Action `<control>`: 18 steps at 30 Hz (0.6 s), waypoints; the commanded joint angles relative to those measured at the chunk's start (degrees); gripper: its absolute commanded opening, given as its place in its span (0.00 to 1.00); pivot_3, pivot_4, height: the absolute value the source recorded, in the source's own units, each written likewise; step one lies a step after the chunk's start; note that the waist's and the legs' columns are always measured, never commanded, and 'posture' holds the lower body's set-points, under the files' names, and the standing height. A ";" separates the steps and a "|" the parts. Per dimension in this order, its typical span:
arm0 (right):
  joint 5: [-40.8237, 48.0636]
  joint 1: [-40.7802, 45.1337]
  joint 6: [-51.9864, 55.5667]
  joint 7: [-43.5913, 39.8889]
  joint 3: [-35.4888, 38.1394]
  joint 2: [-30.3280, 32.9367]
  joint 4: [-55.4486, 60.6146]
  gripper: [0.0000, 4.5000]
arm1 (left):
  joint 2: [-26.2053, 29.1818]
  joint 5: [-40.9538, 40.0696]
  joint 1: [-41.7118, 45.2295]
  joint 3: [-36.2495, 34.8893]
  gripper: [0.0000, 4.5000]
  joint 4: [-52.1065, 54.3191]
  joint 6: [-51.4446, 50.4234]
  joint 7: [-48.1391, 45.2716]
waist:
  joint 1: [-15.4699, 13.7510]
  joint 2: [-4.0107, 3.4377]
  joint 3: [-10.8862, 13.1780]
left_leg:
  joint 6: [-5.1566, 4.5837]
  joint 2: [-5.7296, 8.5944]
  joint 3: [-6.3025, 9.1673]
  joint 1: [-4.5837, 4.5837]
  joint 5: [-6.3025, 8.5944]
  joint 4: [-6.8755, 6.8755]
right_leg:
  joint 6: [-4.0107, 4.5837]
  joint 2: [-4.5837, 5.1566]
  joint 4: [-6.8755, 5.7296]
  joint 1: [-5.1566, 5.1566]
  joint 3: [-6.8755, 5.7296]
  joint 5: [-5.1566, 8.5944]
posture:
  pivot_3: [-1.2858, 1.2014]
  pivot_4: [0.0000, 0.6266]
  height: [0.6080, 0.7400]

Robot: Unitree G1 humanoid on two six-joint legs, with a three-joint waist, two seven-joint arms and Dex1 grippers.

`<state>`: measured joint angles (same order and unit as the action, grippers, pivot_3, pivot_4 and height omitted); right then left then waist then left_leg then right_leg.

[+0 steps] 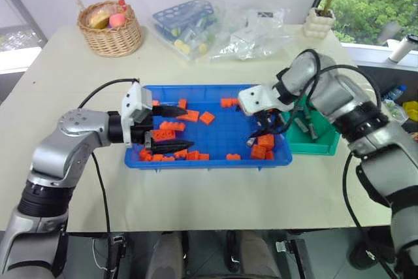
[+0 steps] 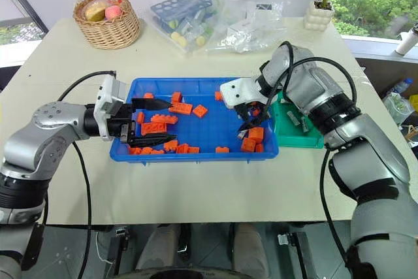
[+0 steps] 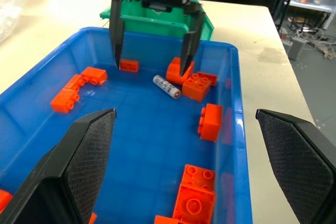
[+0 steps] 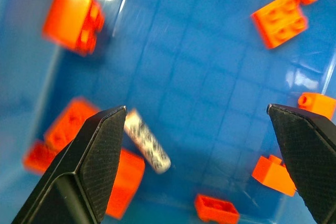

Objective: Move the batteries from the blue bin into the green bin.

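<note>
The blue bin (image 1: pixel 196 163) lies mid-table with several orange bricks (image 1: pixel 189 116) scattered in it. One silver-grey battery (image 3: pixel 166 86) rests on its floor near the green-bin end, beside an orange brick (image 3: pixel 197 85). My right gripper (image 3: pixel 149 69) hangs open over that end, pointing steeply down, the battery (image 4: pixel 147 141) just below and close to one finger. My left gripper (image 1: pixel 189 127) is open and level above the bin's other end, holding nothing. The green bin (image 1: pixel 320 143) stands against the blue bin's right side with a few grey batteries (image 1: pixel 304 125) in it.
A wicker basket (image 1: pixel 110 29) with fruit stands at the back left. A blue test-tube rack in a clear bag (image 1: pixel 186 21) and more clear bags (image 1: pixel 251 31) lie behind the blue bin. A potted plant (image 1: pixel 318 23) is at the back right.
</note>
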<state>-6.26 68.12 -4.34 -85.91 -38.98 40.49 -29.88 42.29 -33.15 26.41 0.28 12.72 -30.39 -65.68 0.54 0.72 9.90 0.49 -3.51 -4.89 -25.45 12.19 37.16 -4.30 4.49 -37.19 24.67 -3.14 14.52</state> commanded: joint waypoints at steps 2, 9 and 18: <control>-5.82 3.44 -14.17 -2.31 -0.69 -2.26 -7.78 0.98 | 1.23 -0.99 -1.53 -3.20 1.00 3.38 0.05 1.34 | 0.25 0.00 0.00 | 0.00 -0.01 0.00 0.01 0.00 -0.01 | 0.00 0.00 0.00 0.00 0.00 0.00 | 0.52 0.24 0.97; -10.38 2.21 -23.34 -1.84 -0.42 -5.98 -14.27 0.98 | 2.05 -2.09 -3.15 -4.87 1.00 5.48 -1.21 3.05 | 0.17 -0.02 0.01 | 0.03 -0.03 -0.01 0.05 -0.01 -0.01 | 0.00 -0.01 -0.02 -0.02 0.00 0.00 | 0.52 0.24 0.97; -13.62 1.05 -28.52 -0.06 -0.27 -7.78 -17.07 0.98 | 2.41 -3.05 -2.98 -5.26 1.00 6.29 -2.41 4.18 | -0.01 -0.02 0.01 | 0.05 -0.01 0.02 0.05 -0.03 0.04 | 0.01 0.02 -0.03 -0.07 -0.01 0.00 | 0.52 0.24 0.97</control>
<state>-18.04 69.47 -31.54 -86.03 -39.91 32.23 -45.91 43.88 -35.33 22.66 -3.19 17.17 -32.61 -61.73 0.53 0.70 9.91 0.54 -3.52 -4.87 -25.39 12.17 37.20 -4.29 4.51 -37.22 24.60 -3.15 14.52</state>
